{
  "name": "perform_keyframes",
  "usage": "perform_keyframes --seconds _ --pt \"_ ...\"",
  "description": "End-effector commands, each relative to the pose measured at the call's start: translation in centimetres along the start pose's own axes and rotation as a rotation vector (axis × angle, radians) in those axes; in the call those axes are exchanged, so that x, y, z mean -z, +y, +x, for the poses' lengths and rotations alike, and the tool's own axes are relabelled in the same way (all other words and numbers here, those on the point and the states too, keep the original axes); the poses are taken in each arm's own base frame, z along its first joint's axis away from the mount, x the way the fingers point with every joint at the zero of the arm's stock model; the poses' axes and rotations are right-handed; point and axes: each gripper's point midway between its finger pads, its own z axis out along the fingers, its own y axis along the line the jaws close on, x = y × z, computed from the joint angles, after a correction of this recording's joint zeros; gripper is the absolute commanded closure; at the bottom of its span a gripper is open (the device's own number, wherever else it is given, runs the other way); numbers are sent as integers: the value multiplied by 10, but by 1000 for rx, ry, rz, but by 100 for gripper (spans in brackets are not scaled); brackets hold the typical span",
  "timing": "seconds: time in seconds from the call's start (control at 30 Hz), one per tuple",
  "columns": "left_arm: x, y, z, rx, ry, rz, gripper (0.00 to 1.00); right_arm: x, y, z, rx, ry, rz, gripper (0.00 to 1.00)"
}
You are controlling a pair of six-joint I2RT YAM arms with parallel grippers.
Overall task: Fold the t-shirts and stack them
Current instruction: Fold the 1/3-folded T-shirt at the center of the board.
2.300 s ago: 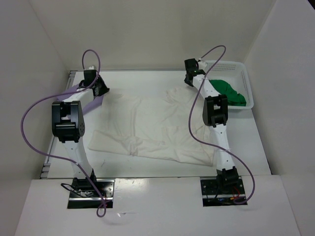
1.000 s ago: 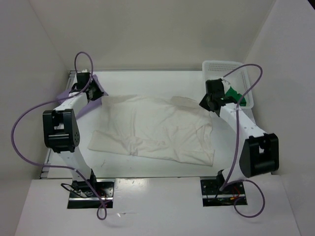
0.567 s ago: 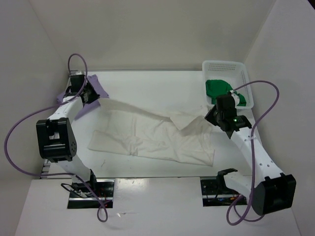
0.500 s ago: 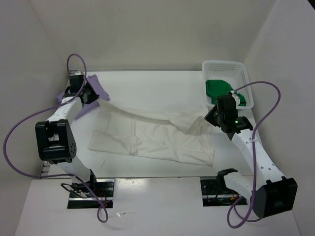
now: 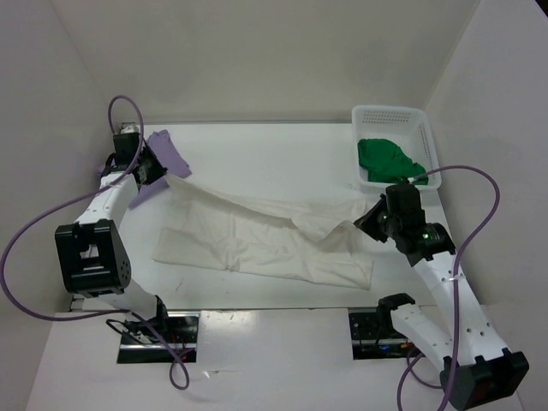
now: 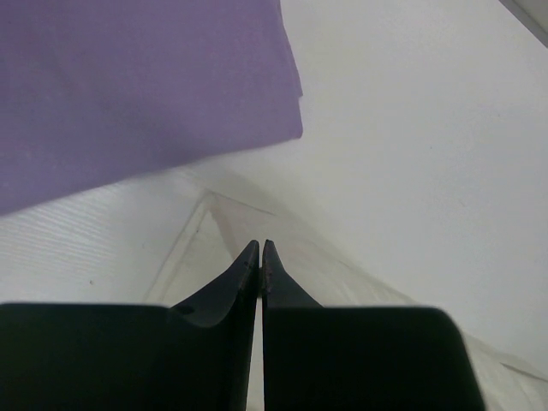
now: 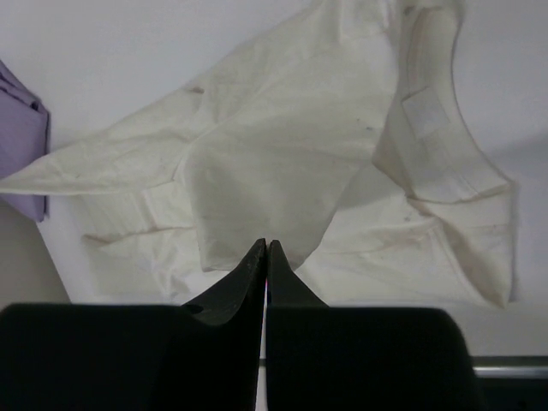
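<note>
The white t-shirt lies spread across the middle of the table, its far edge lifted into a taut band between both grippers. At the band's left end my left gripper is shut on a corner of it, beside the lavender t-shirt. In the left wrist view the jaws are pressed together, with white cloth running away from them and the lavender t-shirt above. My right gripper is shut on the band's right end. A white flap hangs from its tips. The green t-shirt sits in the basket.
The white perforated basket stands at the far right corner. Bare white table lies beyond the shirt, enclosed by white walls. Purple cables loop off both arms. A corner of the lavender t-shirt shows at the left in the right wrist view.
The right gripper has carried the shirt's right edge from beside the basket toward the near side. The left gripper has shifted slightly outward, and the cloth now stretches taut between them.
</note>
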Motion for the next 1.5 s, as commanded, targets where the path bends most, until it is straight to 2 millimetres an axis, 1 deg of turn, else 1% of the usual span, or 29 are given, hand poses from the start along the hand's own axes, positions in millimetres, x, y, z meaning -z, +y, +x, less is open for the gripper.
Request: perform_keyframes --seconds 0.0,0.1,0.13,0.17,0.3,0.37,0.43,0.5,0.53,0.63,0.67,0.7,0.77,0.8,0.87,0.9,0.93,0.97,1.0,1.03,1.07,1.1,1.13,1.17,1.2,1.23,1.27,1.3,1.47 --pt "14 6 -7 -31 -45 -17 93 20 -7 22 -21 89 4 100" --pt "14 20 6 -42 -36 -60 93 28 -13 36 -43 112 6 100" --pt "11 30 21 -40 -4 -86 93 28 -11 39 -53 119 2 100" --pt "10 35 27 -40 5 -104 93 29 -12 42 -45 131 6 100" --pt "4 55 42 -42 28 -181 87 29 -12 48 -35 157 27 100" --pt "4 57 41 -42 23 -191 85 30 -16 47 -38 155 61 97" --pt "6 61 39 -35 20 -223 79 33 -19 47 -36 155 79 97" --pt "5 59 36 -26 20 -224 67 36 -20 43 -27 142 101 95" --pt "6 58 34 -15 19 -224 56 36 -23 45 -17 148 108 93" --pt "12 47 23 9 -2 -193 38 39 -21 45 -10 153 104 79" --pt "20 36 18 11 -15 -142 37 41 -20 45 -10 153 104 78" --pt "27 26 10 11 -32 -104 42 41 -20 45 -10 153 104 76" --pt "36 -5 11 -21 -26 -17 53 41 -23 43 2 147 126 74" --pt "43 -38 33 -95 24 52 60 42 -23 35 17 117 129 73" --pt "53 -76 66 -171 104 135 69 39 -23 32 55 118 146 73" --pt "62 -97 90 -198 171 205 71 34 -15 27 65 99 119 73" --pt "77 -133 132 -262 249 301 76 28 -14 28 76 109 115 79" --pt "87 -145 166 -246 329 331 78 19 -12 30 91 128 119 83" --pt "99 -167 187 -255 360 401 79 10 0 28 93 116 71 87" --pt "125 -195 233 -304 447 494 81 4 4 28 92 118 57 92" --pt "134 -210 254 -267 500 519 81 -3 6 32 105 131 56 100" --pt "143 -230 268 -262 513 582 82 -5 13 36 122 137 37 100" --pt "153 -242 283 -263 549 620 82 -9 18 33 130 115 24 100" --pt "159 -253 311 -289 597 636 82 -12 19 31 131 109 31 100" --pt "166 -268 319 -266 619 671 82 -15 16 37 142 126 41 100" --pt "170 -276 329 -267 643 691 77 -18 14 39 142 127 42 100" --pt "177 -286 349 -285 681 710 74 -19 13 37 132 115 52 100" --pt "181 -291 358 -291 704 724 74 -16 11 36 131 100 47 100" --pt "174 -282 381 -265 728 668 72 -6 7 29 96 56 51 100"
